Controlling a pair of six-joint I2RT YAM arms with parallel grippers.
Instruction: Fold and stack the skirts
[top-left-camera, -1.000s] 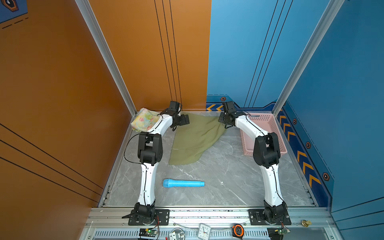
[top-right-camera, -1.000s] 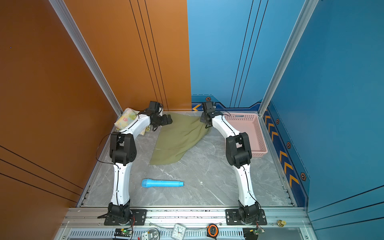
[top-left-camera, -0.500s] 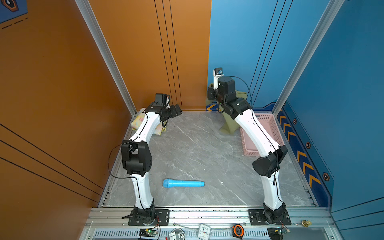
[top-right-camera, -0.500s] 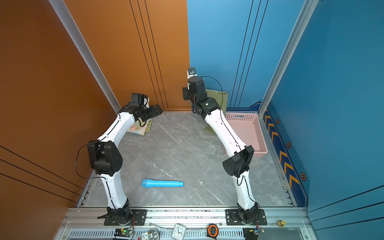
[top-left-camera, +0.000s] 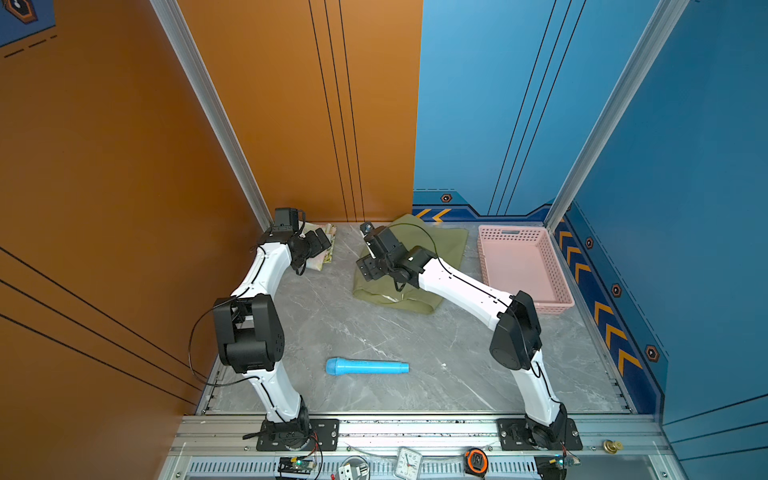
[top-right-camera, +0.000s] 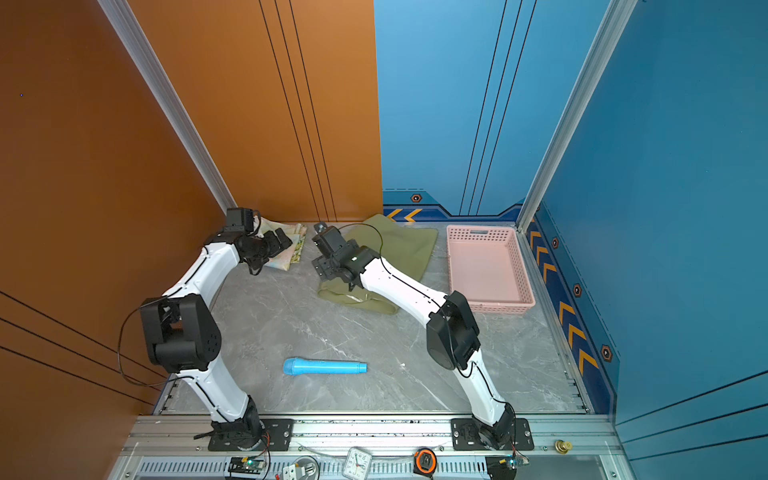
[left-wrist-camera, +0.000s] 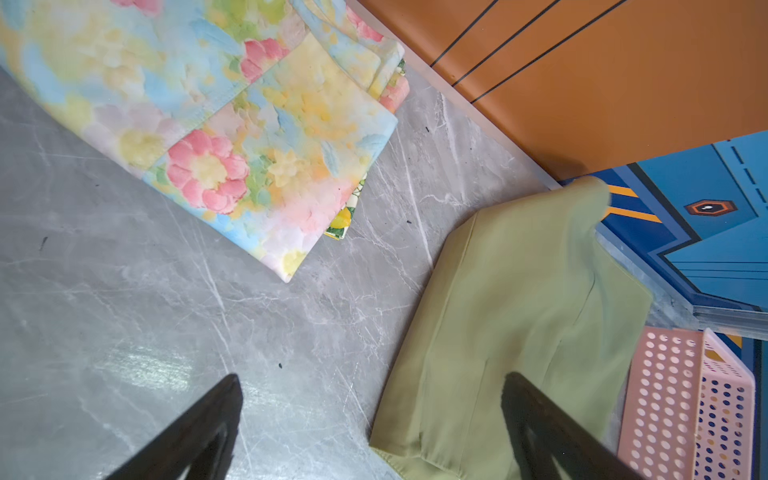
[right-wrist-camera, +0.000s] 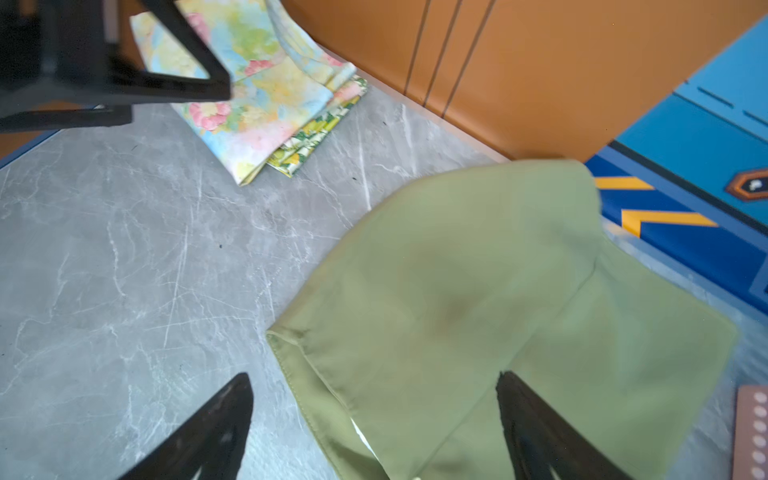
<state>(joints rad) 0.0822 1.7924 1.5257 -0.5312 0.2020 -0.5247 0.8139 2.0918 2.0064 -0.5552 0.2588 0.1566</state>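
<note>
Jaws wide, nothing held at the table (top-left-camera: 374, 332)
The right gripper (right-wrist-camera: 374, 378) hangs open over the folded olive skirt (top-left-camera: 446, 245) near the back wall; the left gripper (left-wrist-camera: 374, 376) gapes near the pastel skirt (left-wrist-camera: 232, 104), stacked on the lemon-print skirt (right-wrist-camera: 316, 129) in the far left corner.

olive skirt (top-left-camera: 446, 245) — plain | floral skirt (left-wrist-camera: 249, 137) — pastel, pink blooms | basket (top-left-camera: 523, 270) — pink

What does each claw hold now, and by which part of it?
Nothing is held. The left claw is open and empty. The right claw is open too, above the olive green skirt, which lies on the table with no fold pinched.
</note>
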